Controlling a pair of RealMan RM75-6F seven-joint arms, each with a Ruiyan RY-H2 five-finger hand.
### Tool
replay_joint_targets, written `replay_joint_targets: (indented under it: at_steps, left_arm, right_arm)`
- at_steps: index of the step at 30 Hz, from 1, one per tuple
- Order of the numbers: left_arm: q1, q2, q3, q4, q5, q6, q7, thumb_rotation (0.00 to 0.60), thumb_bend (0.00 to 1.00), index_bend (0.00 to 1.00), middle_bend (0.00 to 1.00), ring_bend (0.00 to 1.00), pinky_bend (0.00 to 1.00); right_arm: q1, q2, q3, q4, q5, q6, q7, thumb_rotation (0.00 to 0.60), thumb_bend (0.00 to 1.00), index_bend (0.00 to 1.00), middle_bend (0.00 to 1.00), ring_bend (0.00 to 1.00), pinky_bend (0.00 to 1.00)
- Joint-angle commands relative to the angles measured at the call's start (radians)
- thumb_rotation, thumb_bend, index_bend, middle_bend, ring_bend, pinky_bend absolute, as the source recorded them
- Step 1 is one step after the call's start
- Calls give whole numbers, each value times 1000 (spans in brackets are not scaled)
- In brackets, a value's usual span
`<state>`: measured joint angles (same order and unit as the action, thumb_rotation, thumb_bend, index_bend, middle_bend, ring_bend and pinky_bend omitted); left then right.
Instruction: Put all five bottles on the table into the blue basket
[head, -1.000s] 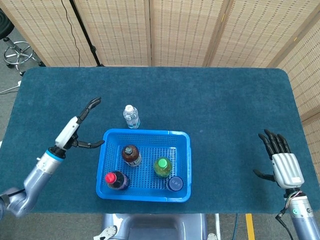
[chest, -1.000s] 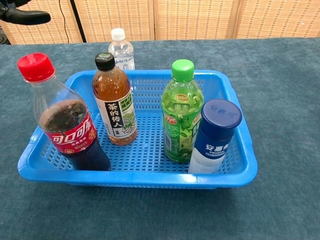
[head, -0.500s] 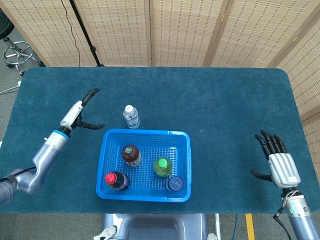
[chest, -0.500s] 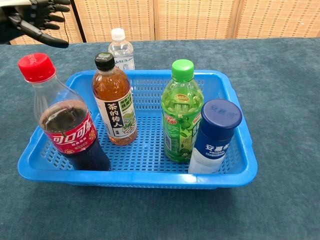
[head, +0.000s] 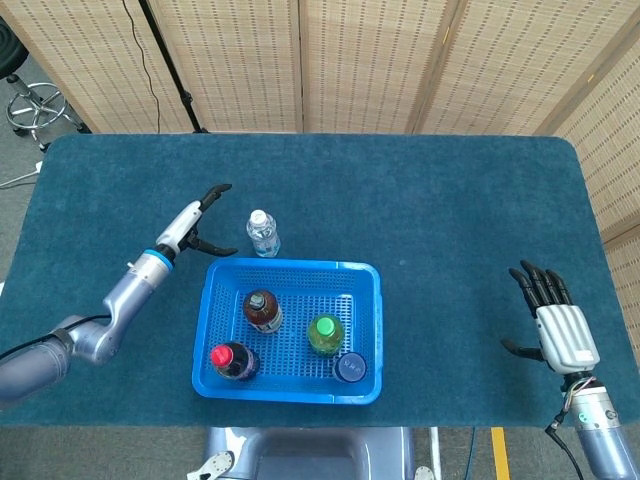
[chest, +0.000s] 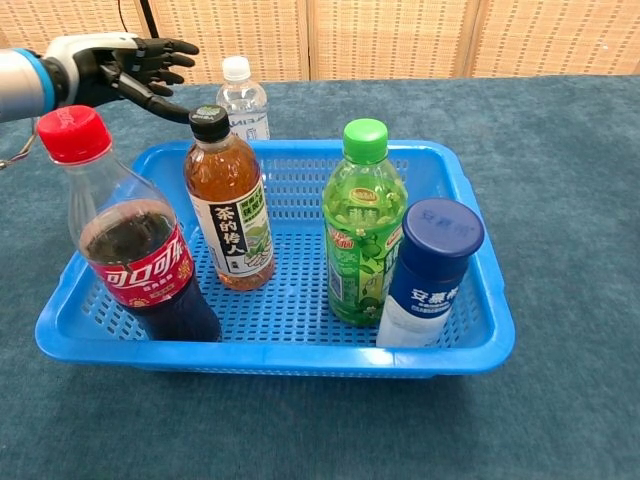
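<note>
The blue basket (head: 290, 275) lies on the table (head: 450, 200) with its long side going left to right. Four bottles stand upright inside it: cola bottle (chest: 130, 235), tea bottle (chest: 228, 215), green bottle (chest: 364, 225), blue-capped bottle (chest: 430, 272). One water bottle (head: 262, 233) stands upright just behind the basket. The left hand (head: 200, 225) is near it, fingers apart, holding nothing. The right hand (head: 560, 325) is far away, fingers spread

Glossy perforated plastic basket (chest: 480, 330) — matt, napped cloth table (head: 450, 210).
</note>
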<state>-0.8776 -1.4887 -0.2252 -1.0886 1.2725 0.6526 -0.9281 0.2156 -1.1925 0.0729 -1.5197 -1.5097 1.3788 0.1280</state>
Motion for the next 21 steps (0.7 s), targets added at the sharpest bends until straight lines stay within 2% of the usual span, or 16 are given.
replay_joint_targets:
  at_steps: [1,13,16,19,21]
  left_arm:
    - [-25,-23,-12,19,-10,-41,8,600,63,0,0,0,0]
    - [-82,-103,-26,117,4,-130,-9,600,67,0,0,0,0]
    - [-96,-136,-21,161,15,-145,4,600,108,0,0,0,4]
    - [-102,-200,-45,223,-15,-121,22,600,216,1,0,1,88]
    - [-103,-227,-58,250,-30,-102,41,600,294,96,55,57,189]
  right_arm:
    - [0,-1,1,1,2,-2,2,600,0,0,0,0,0]
    - [7,1,2,-5,3,-15,21,600,0,0,0,0,0]
    - [10,2,4,1,8,-23,31,600,0,0,0,0,0]
    - [15,1,7,14,11,-31,48,600,0,0,0,0,0]
    - [16,0,7,19,12,-35,55,600,0,0,0,0,0]
